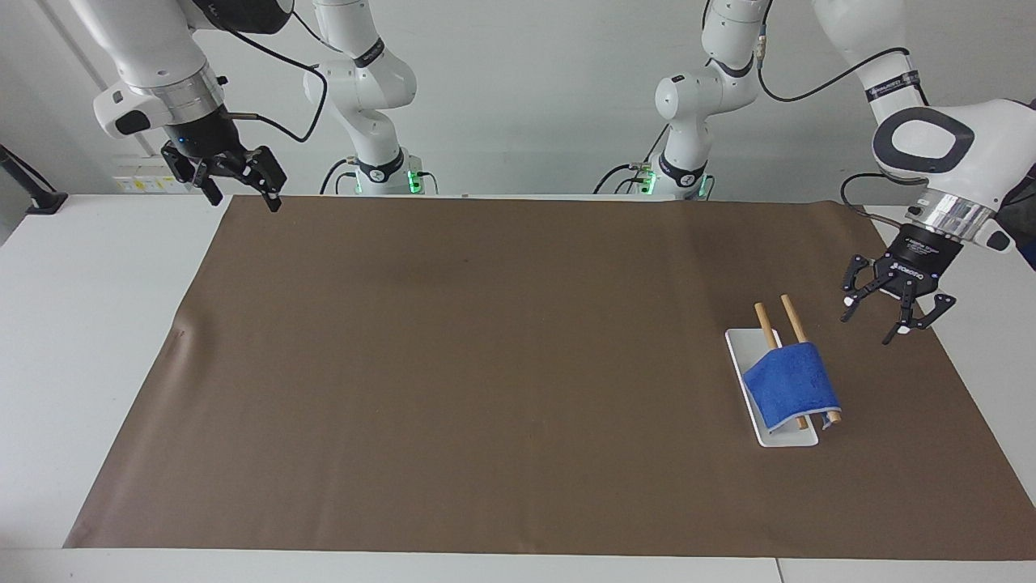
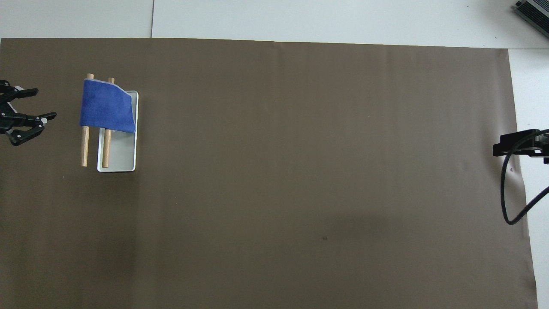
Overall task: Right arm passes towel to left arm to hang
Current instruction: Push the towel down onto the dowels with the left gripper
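The blue towel [image 1: 791, 385] [image 2: 107, 107] hangs draped over two wooden rods [image 1: 787, 312] [image 2: 85, 148] that lie over a white tray [image 1: 738, 344] [image 2: 122, 156]. My left gripper [image 1: 871, 322] [image 2: 44, 103] is open and empty. It hovers over the brown mat beside the rods, toward the left arm's end of the table, apart from the towel. My right gripper [image 1: 248, 202] [image 2: 514, 144] is open and empty, raised over the mat's edge at the right arm's end, where the arm waits.
A brown mat [image 1: 486, 364] [image 2: 300, 171] covers most of the white table [image 1: 81, 324]. The arm bases [image 1: 380, 174] stand at the robots' edge of the table. A black cable [image 2: 508, 193] hangs from the right arm.
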Action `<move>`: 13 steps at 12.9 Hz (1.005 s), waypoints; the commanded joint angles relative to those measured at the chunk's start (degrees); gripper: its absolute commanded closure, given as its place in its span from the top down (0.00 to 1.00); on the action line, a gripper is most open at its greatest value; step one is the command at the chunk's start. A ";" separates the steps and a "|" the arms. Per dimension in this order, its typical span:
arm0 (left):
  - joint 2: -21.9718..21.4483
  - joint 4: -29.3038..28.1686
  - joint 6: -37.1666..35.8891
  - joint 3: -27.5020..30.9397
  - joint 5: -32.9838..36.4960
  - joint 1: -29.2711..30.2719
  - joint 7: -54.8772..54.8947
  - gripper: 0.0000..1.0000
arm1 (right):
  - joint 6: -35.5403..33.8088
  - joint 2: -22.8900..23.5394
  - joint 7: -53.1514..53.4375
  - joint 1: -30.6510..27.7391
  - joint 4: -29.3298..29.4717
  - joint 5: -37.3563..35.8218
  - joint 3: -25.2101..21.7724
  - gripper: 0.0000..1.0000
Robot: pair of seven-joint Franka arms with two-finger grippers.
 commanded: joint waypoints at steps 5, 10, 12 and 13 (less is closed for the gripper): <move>-4.92 1.97 -8.55 0.10 15.02 -10.19 12.51 0.94 | -2.66 3.86 -0.78 -2.26 5.73 0.00 2.10 1.00; -5.54 2.15 -9.87 -0.08 28.97 -17.40 13.85 1.00 | 0.52 1.84 -0.86 -1.55 1.24 -0.26 2.10 1.00; -5.63 2.24 -10.40 -0.08 35.58 -19.43 22.50 1.00 | 0.25 2.10 -1.04 -1.29 1.85 -1.13 2.27 1.00; -5.54 2.76 -11.88 0.01 35.59 -19.08 29.26 1.00 | -0.36 2.45 -1.13 -1.11 2.81 -1.14 2.27 1.00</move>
